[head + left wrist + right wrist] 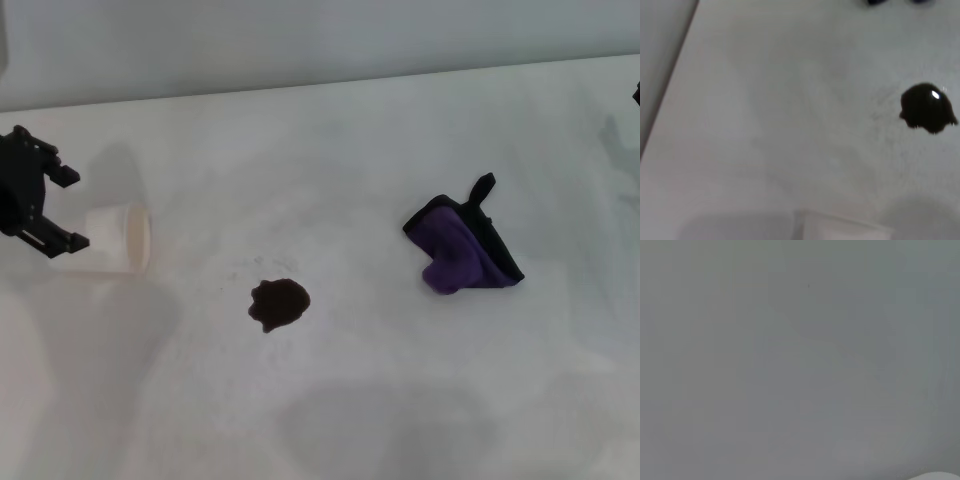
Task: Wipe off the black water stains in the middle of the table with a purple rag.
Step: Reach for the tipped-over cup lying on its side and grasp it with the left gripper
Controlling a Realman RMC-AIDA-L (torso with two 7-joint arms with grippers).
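Observation:
The black water stain is a small lobed dark blotch on the white table, left of centre. It also shows in the left wrist view. The purple rag lies crumpled to the stain's right, black border and loop tab toward the far side, with nothing touching it. My left gripper is open at the far left, well away from the stain and rag, beside the base of a tipped cup. Only a dark sliver of my right arm shows at the right edge.
A white paper cup lies on its side by my left gripper, mouth toward the stain. Its rim shows in the left wrist view. The table's straight far edge meets a grey wall. The right wrist view shows only plain grey.

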